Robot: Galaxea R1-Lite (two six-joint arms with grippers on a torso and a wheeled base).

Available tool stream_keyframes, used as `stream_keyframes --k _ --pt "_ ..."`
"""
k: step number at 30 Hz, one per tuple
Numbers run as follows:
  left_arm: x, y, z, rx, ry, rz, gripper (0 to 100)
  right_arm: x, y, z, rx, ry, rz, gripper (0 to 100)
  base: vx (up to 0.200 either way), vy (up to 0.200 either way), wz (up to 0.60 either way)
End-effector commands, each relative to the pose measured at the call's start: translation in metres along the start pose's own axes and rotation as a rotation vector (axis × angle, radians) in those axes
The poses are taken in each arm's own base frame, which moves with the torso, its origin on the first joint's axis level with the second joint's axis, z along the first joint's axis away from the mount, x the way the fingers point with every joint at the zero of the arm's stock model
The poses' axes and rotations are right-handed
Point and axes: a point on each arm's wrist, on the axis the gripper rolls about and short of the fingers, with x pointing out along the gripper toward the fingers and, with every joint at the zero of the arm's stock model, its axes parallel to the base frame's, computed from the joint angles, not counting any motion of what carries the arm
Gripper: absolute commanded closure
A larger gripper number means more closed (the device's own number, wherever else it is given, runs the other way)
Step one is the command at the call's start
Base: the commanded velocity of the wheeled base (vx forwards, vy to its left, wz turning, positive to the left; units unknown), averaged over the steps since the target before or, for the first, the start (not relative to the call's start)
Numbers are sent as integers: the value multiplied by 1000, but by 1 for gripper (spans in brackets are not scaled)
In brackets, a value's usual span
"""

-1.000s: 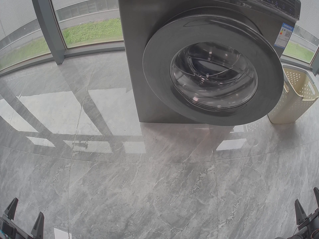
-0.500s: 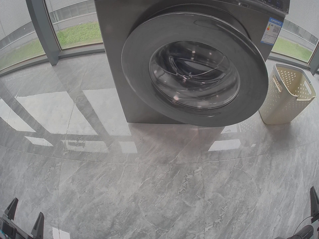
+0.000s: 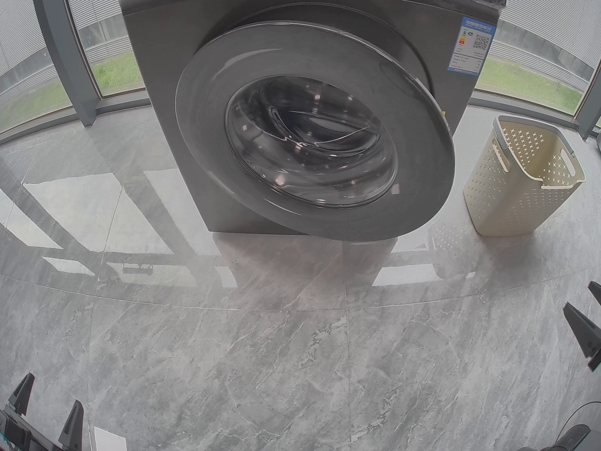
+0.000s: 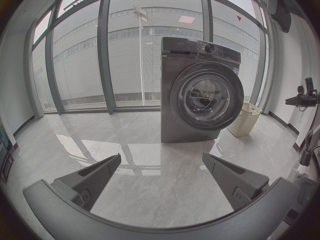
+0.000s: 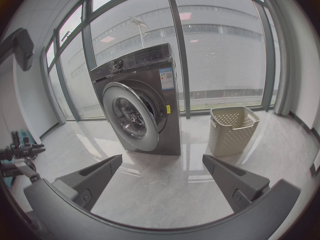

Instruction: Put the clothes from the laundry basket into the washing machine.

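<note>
Washer (image 3: 300, 7) at the floor's (image 3: 250, 358) far edge, door (image 3: 206, 158) open, basket (image 3: 501, 202) just right of it. I see left gripper (image 4: 160, 156) and right gripper (image 5: 161, 156) spread wide, empty.

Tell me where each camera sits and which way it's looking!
Head view: on the robot's head, looking forward and down at the grey metal washing machine with its round door open and the cream perforated plastic laundry basket; left tool and right tool peek in at the lower edges.
Left wrist view: on the left wrist, facing the machine's front; the open left tool in front.
Right wrist view: on the right wrist, facing machine and basket; the open right tool in front.
Shared: all three show machine and basket.
</note>
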Motion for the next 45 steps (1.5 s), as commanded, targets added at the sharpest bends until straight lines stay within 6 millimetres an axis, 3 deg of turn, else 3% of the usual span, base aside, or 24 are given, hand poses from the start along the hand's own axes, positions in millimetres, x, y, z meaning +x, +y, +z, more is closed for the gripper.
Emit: stream_keyframes --k 1,6,15,24,36,45 --pt "0 0 -5 0 4 -1 0 126 35 -11 178 238 270 0 0 0 0" --pt "0 0 -5 0 4 1 0 156 54 -22 232 211 295 0 0 0 0" --pt "0 0 -5 0 4 -1 0 176 73 -23 229 160 296 0 0 67 0" --pt "0 0 -5 0 4 -1 0 181 74 -21 234 149 286 0 0 200 0" --pt "0 0 -5 -2 4 -1 0 187 75 -13 242 111 279 0 0 0 0" --pt "0 0 -5 0 4 -1 0 192 74 -2 249 69 277 0 200 0 0"
